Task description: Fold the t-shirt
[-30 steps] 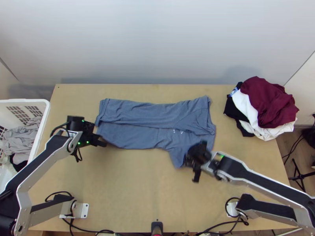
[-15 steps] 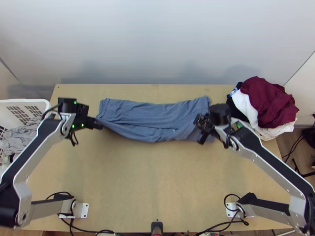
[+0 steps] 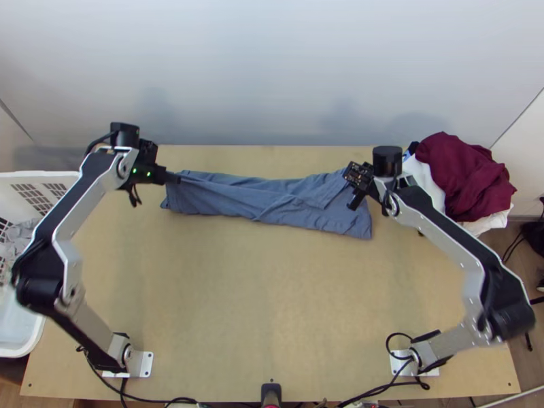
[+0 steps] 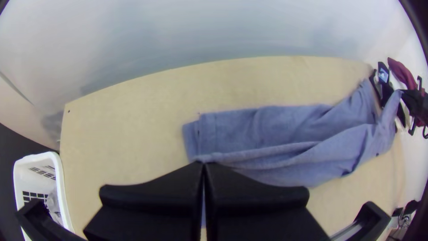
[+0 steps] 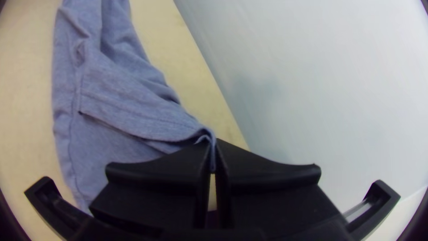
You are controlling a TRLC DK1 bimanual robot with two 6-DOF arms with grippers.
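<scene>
All jaws pinching t-shirt (image 3: 285,204); left gripper (image 3: 177,178) and right gripper (image 3: 356,188) nearer wall (image 3: 272,75) than before.

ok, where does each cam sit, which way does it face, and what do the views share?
Top: fixed high over the table's near edge, looking steeply down; both arms show.
Right wrist: on that arm's wrist, looking past its own right gripper at the t-shirt and pale wall.
Left wrist: likewise, past the left gripper, along the t-shirt; the right gripper shows far off.
Shared: t-shirt in all three; white basket in top and left wrist.
</scene>
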